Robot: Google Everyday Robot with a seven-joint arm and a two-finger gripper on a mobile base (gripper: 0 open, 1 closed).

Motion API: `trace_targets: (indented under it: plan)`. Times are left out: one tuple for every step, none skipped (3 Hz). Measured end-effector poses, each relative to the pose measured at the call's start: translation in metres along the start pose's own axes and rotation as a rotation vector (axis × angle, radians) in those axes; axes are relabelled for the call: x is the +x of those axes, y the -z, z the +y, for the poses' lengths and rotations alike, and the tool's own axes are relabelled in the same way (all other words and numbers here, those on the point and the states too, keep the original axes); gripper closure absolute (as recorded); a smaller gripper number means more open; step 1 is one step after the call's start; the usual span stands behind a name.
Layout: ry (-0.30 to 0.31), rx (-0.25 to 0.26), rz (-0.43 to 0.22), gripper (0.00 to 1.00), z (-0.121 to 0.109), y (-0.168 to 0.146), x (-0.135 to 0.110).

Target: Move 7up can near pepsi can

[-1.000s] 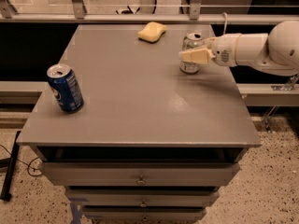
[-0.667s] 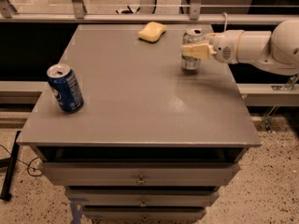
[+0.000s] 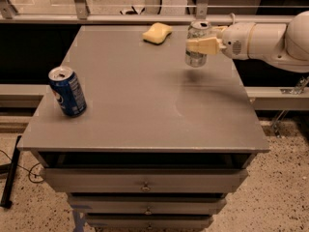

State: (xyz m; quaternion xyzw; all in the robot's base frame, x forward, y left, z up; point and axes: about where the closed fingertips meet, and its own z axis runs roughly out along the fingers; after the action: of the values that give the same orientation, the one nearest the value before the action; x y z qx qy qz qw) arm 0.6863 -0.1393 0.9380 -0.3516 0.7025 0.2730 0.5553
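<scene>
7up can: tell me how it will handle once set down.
Tall and narrow, the 7up can probably tips if released tilted. Its smooth metal side may slip in the gripper, which grips its middle above the table, far right.

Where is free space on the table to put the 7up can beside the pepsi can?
The end effector grips the 7up can at the back right of the table. Bare: the whole middle and front, right of the pepsi can at the left edge; also behind it, up to the yellow sponge at the back. Nowhere crowded.
</scene>
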Motion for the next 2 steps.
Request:
trace_targets:
  plan:
    - [0.0,0.0,0.0,1.0,0.0,0.0,0.0]
    - [0.009,-0.054,-0.019,1.0,0.018,-0.02,-0.005]
